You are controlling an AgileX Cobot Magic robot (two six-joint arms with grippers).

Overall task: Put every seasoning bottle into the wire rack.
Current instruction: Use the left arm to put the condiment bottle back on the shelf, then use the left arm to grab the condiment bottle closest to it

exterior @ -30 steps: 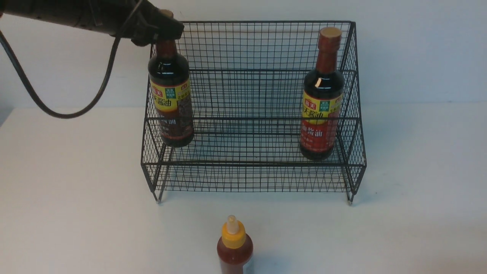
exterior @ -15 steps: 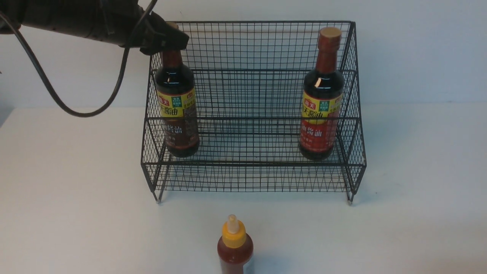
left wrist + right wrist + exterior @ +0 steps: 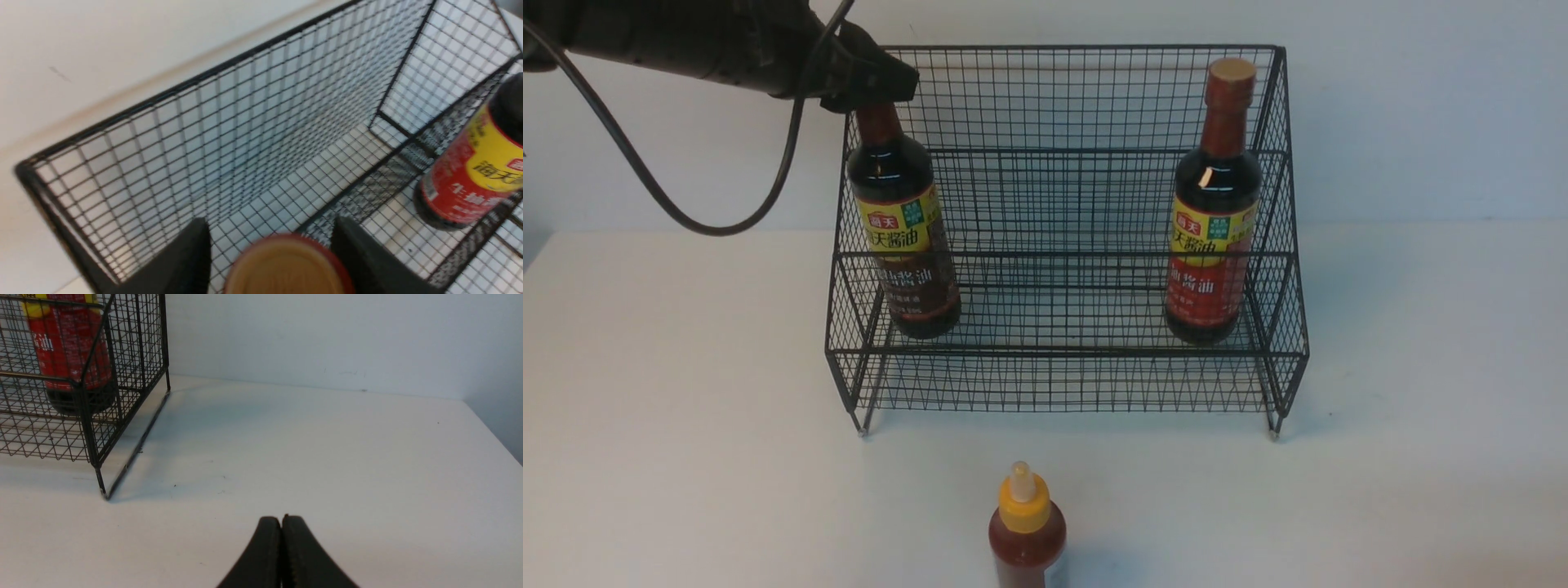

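1. Fingers (image 3: 186, 261) of my left gripper (image 3: 270, 223) stand parted astride the left soy bottle's (image 3: 903, 237) cap, seemingly not pinching it. The right gripper (image 3: 282, 535) is pressed shut and empty.
2. That bottle leans in the wire rack's (image 3: 1062, 98) lower tier. I judge it heavy and slick, so the neck is the best hold.
3. The right soy bottle (image 3: 1213, 237) stands upright in the same tier, while the red sauce bottle (image 3: 1027, 535) waits on the table (image 3: 686, 408).

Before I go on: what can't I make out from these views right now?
Left soy-sauce bottle: cap hidden behind left gripper in front view; body below frame in left wrist view.
Red sauce bottle: base cut off by front view's bottom edge.
Right soy-sauce bottle: top cropped in both wrist views.
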